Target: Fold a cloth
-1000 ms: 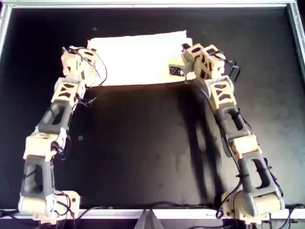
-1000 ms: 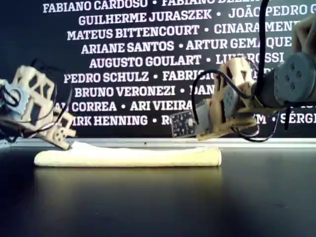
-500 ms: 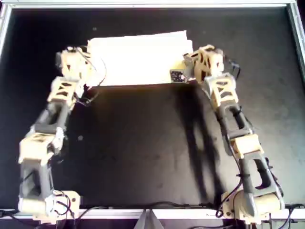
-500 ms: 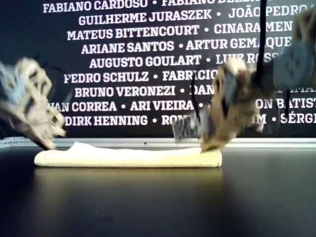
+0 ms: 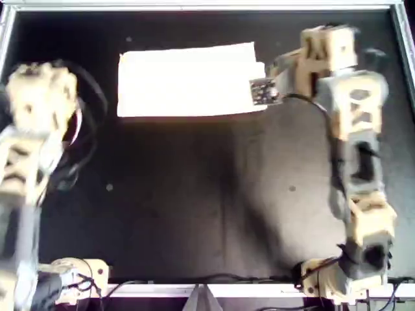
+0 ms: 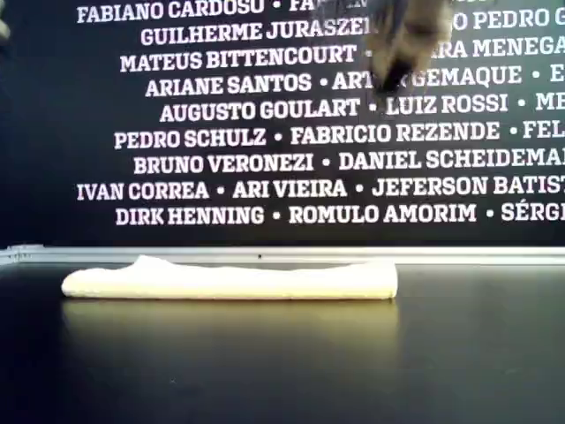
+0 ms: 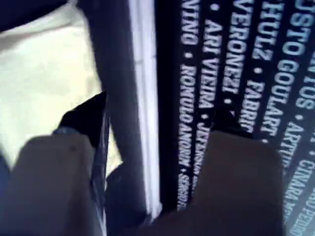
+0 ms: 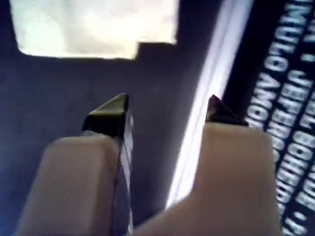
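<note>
The cloth (image 5: pixel 188 81) lies flat as a pale yellow folded rectangle toward the far side of the black table; it shows as a low strip (image 6: pixel 229 281) in the exterior view. My right gripper (image 5: pixel 272 81) hovers off the cloth's end at the overhead view's right, open and empty (image 8: pixel 166 107), with the cloth's stepped corner (image 8: pixel 93 27) ahead of it. My left gripper (image 5: pixel 39 91) is raised and blurred at the overhead view's left, apart from the cloth. Its jaws (image 7: pixel 157 120) stand open with nothing in them, and the cloth (image 7: pixel 44 83) lies below.
A metal rail (image 5: pixel 194 6) borders the table's far edge, with a black wall of white names (image 6: pixel 265 132) behind it. A blurred arm part (image 6: pixel 397 35) hangs high in the exterior view. Bare black tabletop (image 5: pixel 194 194) spreads in front of the cloth.
Both grippers have lifted off the cloth's two ends and swung outward and upward, away from it. The cloth stays flat where it was.
</note>
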You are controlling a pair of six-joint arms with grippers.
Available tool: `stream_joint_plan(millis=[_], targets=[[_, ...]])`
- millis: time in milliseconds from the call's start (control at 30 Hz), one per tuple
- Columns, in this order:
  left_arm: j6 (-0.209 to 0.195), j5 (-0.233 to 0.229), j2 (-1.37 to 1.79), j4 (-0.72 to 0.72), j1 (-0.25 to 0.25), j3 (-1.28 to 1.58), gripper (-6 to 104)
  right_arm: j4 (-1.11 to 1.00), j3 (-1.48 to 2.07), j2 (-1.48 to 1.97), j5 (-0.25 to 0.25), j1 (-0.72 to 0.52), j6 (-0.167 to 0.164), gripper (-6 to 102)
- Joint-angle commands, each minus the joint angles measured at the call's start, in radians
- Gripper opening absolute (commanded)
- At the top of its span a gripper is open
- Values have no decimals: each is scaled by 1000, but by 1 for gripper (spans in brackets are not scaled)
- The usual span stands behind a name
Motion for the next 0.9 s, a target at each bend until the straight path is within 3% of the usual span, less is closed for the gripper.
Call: stream_joint_plan(millis=[0, 100, 300, 333, 500, 600, 700, 867], targets=[[-5, -9, 201, 67, -26, 72, 74, -8, 354, 405, 0, -6, 15, 61], [-12, -6, 334, 114, -28, 167, 74, -11, 741, 686, 0, -31, 32, 62], [-64, 3, 681, 124, -26, 492, 74, -140, 1402, 1189, 3, -112, -3, 62], [-66, 5, 755, 123, -26, 557, 74, -193, 1488, 1253, 3, -127, -23, 62], [-51, 6, 1017, 107, -28, 831, 74, -540, 1894, 1470, 2, -227, -183, 62], [-51, 6, 1034, 100, -28, 928, 74, -772, 2100, 1499, 0, -264, -229, 62], [-51, 6, 1034, 37, -26, 1002, 74, -977, 2264, 1509, -14, -278, -221, 62], [-49, 6, 1034, -221, -21, 1094, 74, -1230, 2427, 1513, -15, -278, -216, 62]])
